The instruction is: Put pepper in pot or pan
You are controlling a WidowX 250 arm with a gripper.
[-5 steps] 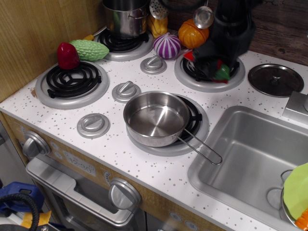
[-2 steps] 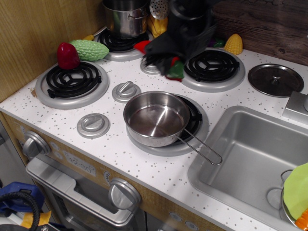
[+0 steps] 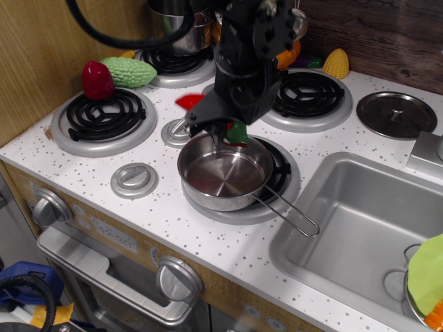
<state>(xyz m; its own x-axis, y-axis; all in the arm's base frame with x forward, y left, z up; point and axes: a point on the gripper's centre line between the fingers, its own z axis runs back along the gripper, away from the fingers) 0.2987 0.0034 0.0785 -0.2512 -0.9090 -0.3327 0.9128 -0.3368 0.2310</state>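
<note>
Gripping the pepper (image 3: pixel 234 131), the gripper (image 3: pixel 223 128) hangs over the far rim of the pan (image 3: pixel 223 173), at about twelve o'clock of its bowl. Only parts of the pepper show: its green stem end pokes out below the black fingers, just above the rim, and a red sliver juts out behind the arm toward ten o'clock. The jaws appear closed on it, though the arm's bulk hides most of the contact.

As a judgement, the carrying part of the task looks nearly finished: the pepper is off the counter and held at the pan's edge. What is left is a short move toward six o'clock to bring it over the middle of the bowl, a release, and a withdrawal. The bowl is bare and shiny, so nothing has been dropped yet.

The pan sits on the front burner (image 3: pixel 280 169), its wire handle (image 3: pixel 287 211) running out toward four o'clock, near the sink (image 3: pixel 360 228).

Farther out, a dark red strawberry-shaped toy (image 3: pixel 97 80) and a bumpy green gourd (image 3: pixel 129 71) lie at ten o'clock beside the left burner, well apart from the pan. A taller steel pot (image 3: pixel 178 28) stands at the back, around eleven o'clock. A yellow corn toy (image 3: pixel 336 63) and a flat steel lid (image 3: pixel 396 115) sit toward two o'clock.
</note>
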